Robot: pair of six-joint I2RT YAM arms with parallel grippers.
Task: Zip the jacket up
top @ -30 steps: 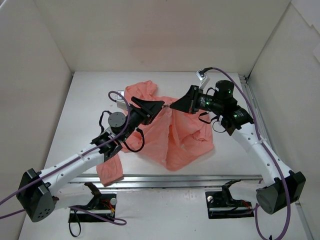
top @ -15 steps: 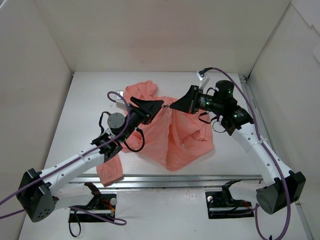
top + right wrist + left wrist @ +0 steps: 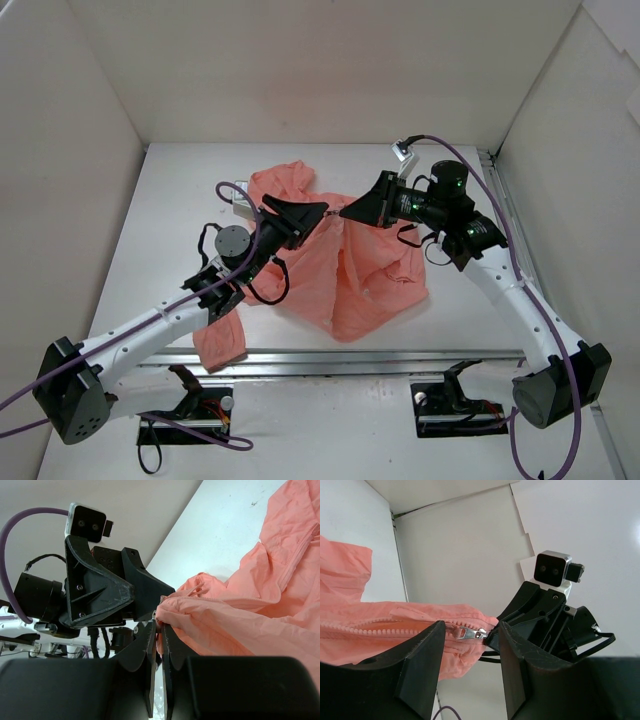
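Note:
The salmon-pink jacket lies crumpled mid-table, and part of its front edge is lifted between the two grippers. My right gripper is shut on the jacket's edge beside the zip, its jaws pinching the fabric. My left gripper faces it and is open. In the left wrist view the silver zip pull hangs between the spread fingers, touching neither, with the zip teeth running off to the left.
White walls enclose the table on three sides. A metal rail runs along the near edge. One sleeve hangs toward the front left under the left arm. The right gripper's body sits close in front of the left gripper.

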